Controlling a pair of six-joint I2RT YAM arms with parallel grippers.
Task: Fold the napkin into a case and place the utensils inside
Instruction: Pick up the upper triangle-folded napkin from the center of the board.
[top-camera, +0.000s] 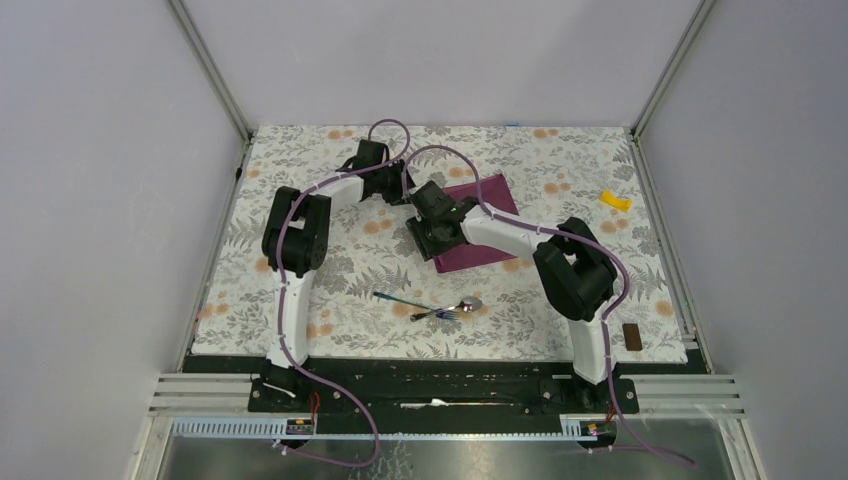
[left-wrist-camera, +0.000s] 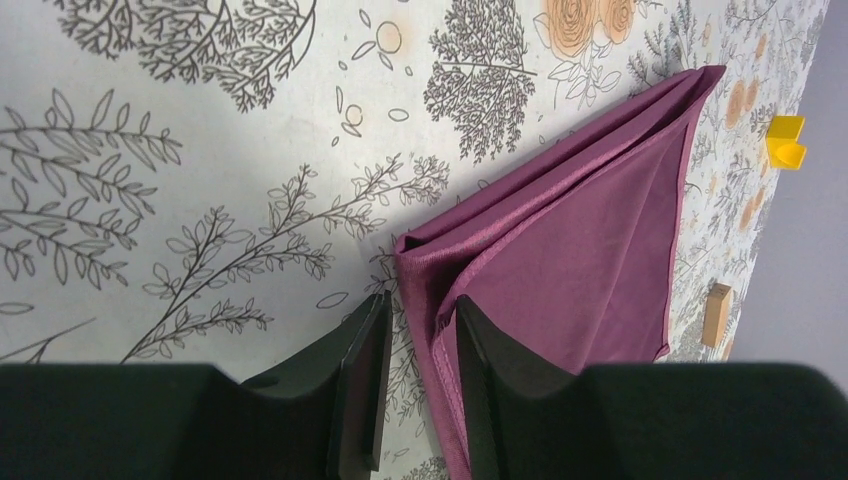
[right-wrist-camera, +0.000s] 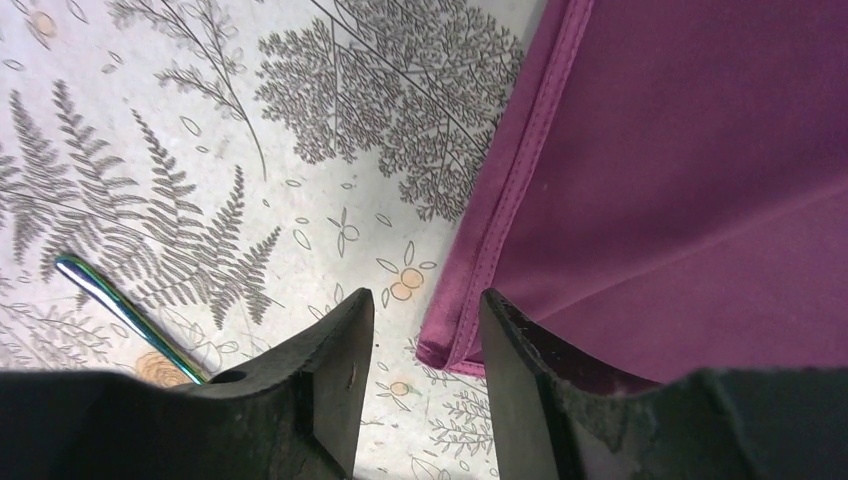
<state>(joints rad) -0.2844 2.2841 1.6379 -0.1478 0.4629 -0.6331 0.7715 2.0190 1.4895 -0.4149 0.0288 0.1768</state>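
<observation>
The dark purple napkin (top-camera: 478, 256) lies folded flat on the floral tablecloth, right of centre. My left gripper (top-camera: 405, 188) is at its far left corner; in the left wrist view the gripper (left-wrist-camera: 422, 298) stands open, its fingers astride the napkin (left-wrist-camera: 590, 250) hem, with tablecloth showing in the gap. My right gripper (top-camera: 428, 250) is at the near left corner; in the right wrist view it (right-wrist-camera: 426, 293) is open, the napkin (right-wrist-camera: 680, 170) corner just ahead of its jaws. The silver spoon (top-camera: 462, 306) and the iridescent-handled utensil (top-camera: 395, 298) (right-wrist-camera: 110, 300) lie crossed, nearer the arm bases.
A small yellow piece (top-camera: 615, 200) (left-wrist-camera: 787, 142) sits at the far right of the tablecloth (top-camera: 330, 290). A small brown block (top-camera: 631, 336) (left-wrist-camera: 716, 312) lies near the front right corner. Grey walls with metal posts close in the table on three sides.
</observation>
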